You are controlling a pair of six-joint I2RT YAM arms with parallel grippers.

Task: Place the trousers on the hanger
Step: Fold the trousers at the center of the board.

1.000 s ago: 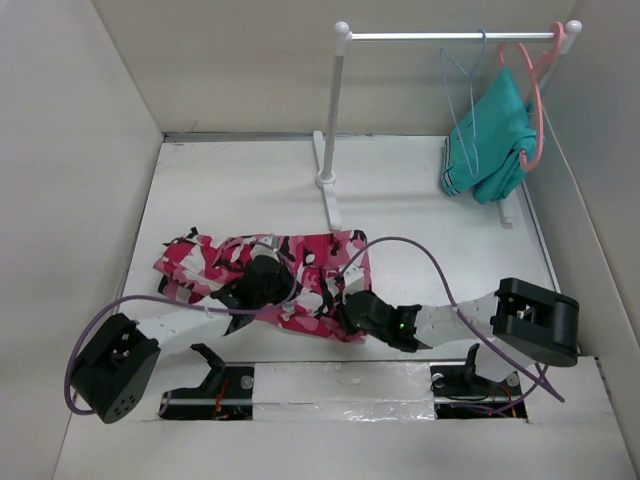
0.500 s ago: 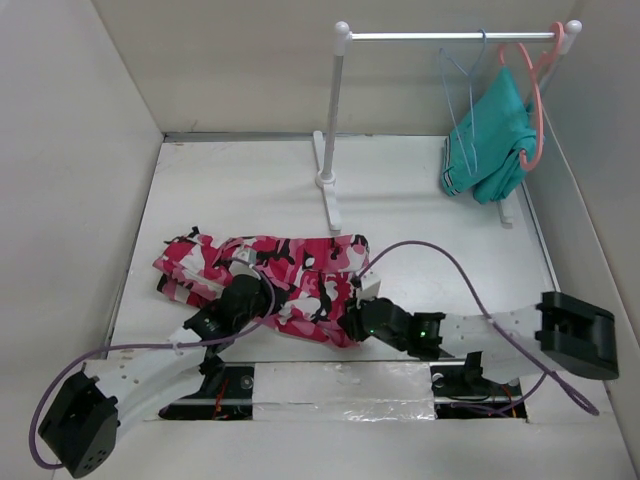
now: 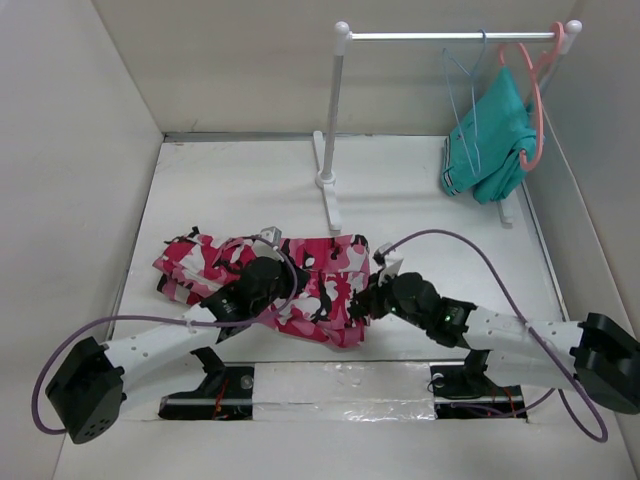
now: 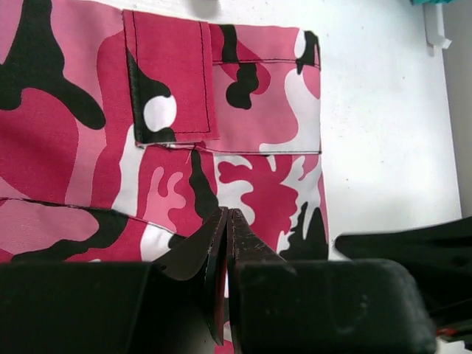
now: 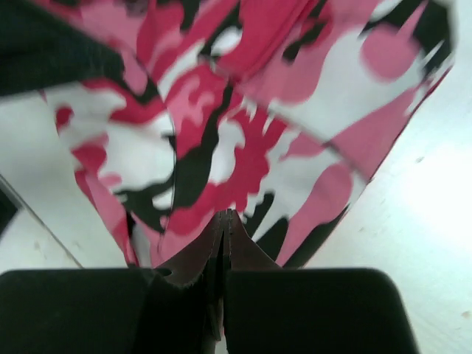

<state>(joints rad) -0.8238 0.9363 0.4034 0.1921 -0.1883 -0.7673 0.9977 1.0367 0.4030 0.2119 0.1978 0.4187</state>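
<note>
Toward the near edge of the surface (image 3: 420, 200), left of centre, the trousers (image 3: 320, 285) lie bunched. My left gripper (image 4: 227, 215) is fully closed, tips above the cloth. My right gripper (image 5: 223, 215) is shut above their right edge. The hanger (image 3: 446, 80) hangs over the far-right corner.

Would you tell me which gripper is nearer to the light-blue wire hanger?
Right. The right gripper is at the right edge of the trousers, left of the hanger; the left gripper is farther left, over their middle.

White table (image 3: 420, 215) carries trousers (image 3: 325, 260), rack base (image 3: 326, 182).
</note>
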